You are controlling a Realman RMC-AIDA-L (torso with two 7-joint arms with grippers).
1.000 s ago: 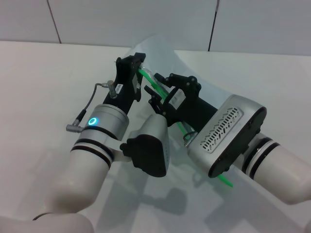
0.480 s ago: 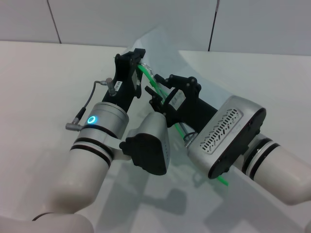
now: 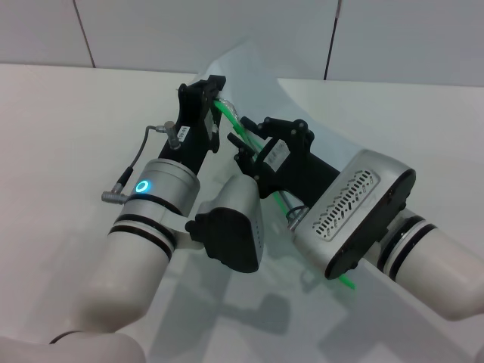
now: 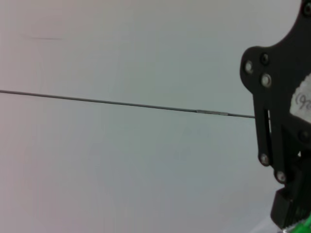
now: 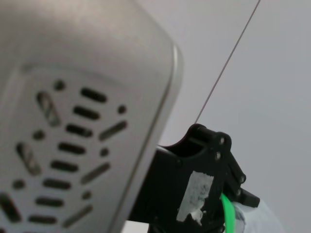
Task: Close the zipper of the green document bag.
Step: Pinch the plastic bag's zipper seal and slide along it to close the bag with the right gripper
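Evidently both claws held flat translucent green document bag (image 3: 249, 72) lifted off white worktop (image 3: 68, 113). Left claw (image 3: 214, 92) pinched far end of bright green plastic zipper (image 3: 227, 117); right claw (image 3: 243, 147) pinched strip nearer. Risks: slider jamming, strip slipping out under uneven pull.

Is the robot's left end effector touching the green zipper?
Touching. In the head view the left end effector closes around the far end of the zipper, and the green strip runs straight into its black fingers with no gap.
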